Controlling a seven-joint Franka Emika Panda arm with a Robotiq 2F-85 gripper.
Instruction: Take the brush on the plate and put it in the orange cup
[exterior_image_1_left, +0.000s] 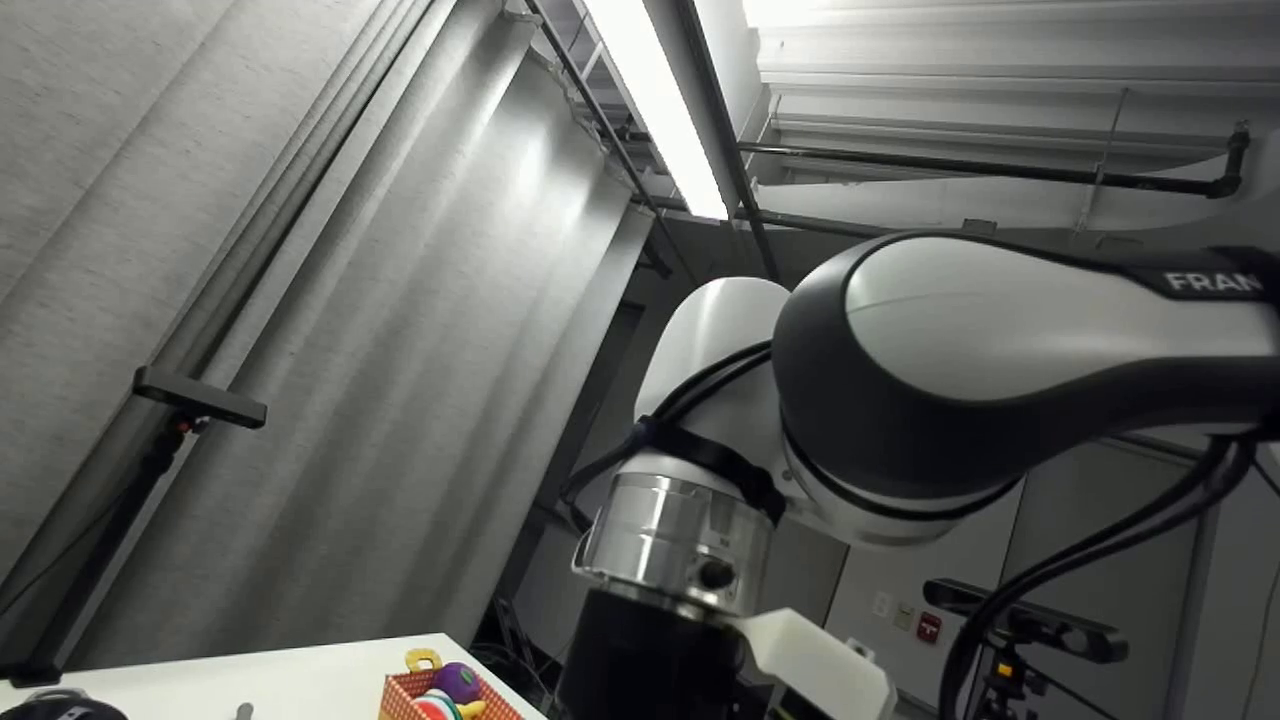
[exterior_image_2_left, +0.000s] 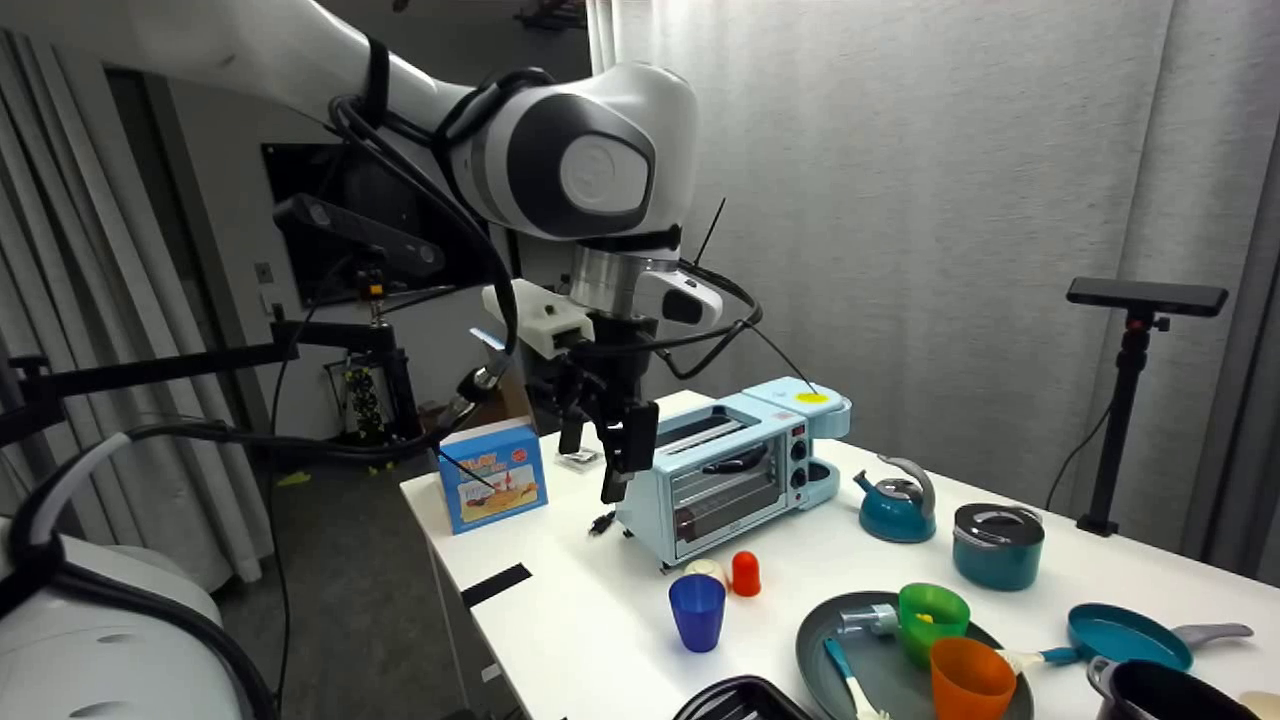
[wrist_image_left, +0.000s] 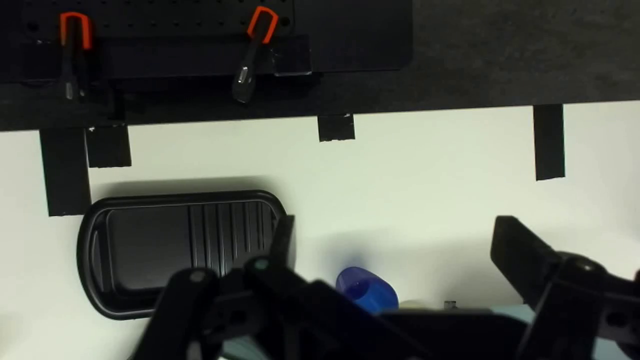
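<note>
A brush (exterior_image_2_left: 850, 678) with a teal handle and a white head lies on the dark grey plate (exterior_image_2_left: 812, 640) in an exterior view. The orange cup (exterior_image_2_left: 970, 682) stands at the plate's front right and is cut by the picture's lower edge. My gripper (exterior_image_2_left: 592, 472) hangs high over the table, beside the toaster oven and well away from the plate. In the wrist view the gripper (wrist_image_left: 395, 232) is wide open, with nothing between its fingers. The brush, plate and orange cup are out of the wrist view.
A green cup (exterior_image_2_left: 930, 615) and a clear cup (exterior_image_2_left: 868, 620) are on the plate. A blue cup (exterior_image_2_left: 697, 610), black tray (wrist_image_left: 150, 245), light blue toaster oven (exterior_image_2_left: 735, 480), kettle (exterior_image_2_left: 897, 508), lidded pot (exterior_image_2_left: 997, 550) and pan (exterior_image_2_left: 1125, 635) stand around. A toy basket (exterior_image_1_left: 410, 690) shows too.
</note>
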